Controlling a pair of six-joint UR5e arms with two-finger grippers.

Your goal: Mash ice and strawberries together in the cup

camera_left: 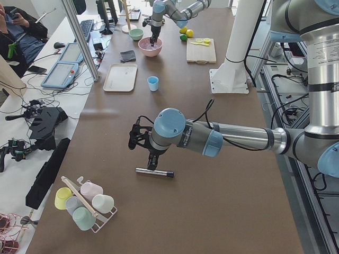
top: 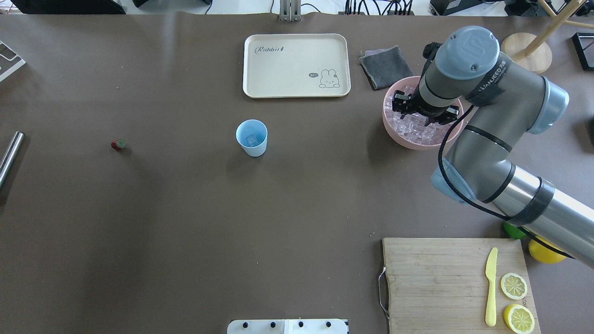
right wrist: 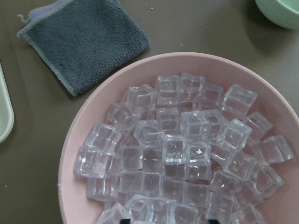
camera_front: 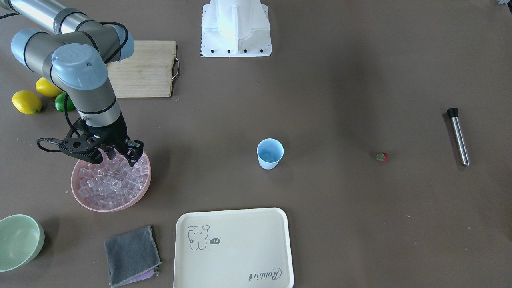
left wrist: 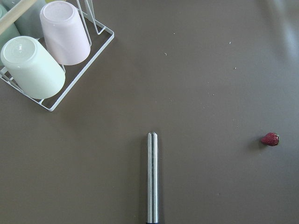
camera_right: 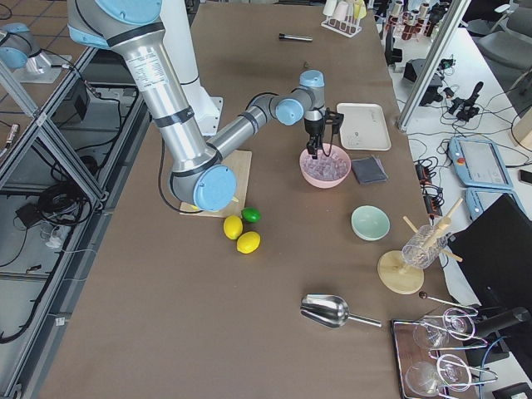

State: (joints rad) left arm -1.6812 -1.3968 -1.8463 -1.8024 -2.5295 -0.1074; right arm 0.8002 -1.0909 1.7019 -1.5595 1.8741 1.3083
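Right jaws hang just above the small clear glassy ice cubes heaped in the shallow pink plastic bowl. The wrist view shows both tips spread wide with nothing between them.

Left jaws show only in the side camera, well above the brushed steel rod with the black cap. Can't tell whether they're open or closed.

The small light blue tapered plastic cup stands upright, well apart from the right jaws toward the left arm's side. It looks like one cube is already in it. The tiny red strawberry with the green cap lies on the bare desk beyond the cup, toward the left jaws and apart from the rod.

Risks you should watch:
- The cubes are packed tight. At that spread the tips likely straddle more than one, so a tip may jam on a cube or you lift two.
- The cubes are slick and hard, so one could squirt out on closing or drop on the long carry.
- The cup looks light and narrow, so a low approach or an off-centre release could tip it.
- The rod is round and may roll when the left jaws pinch it.
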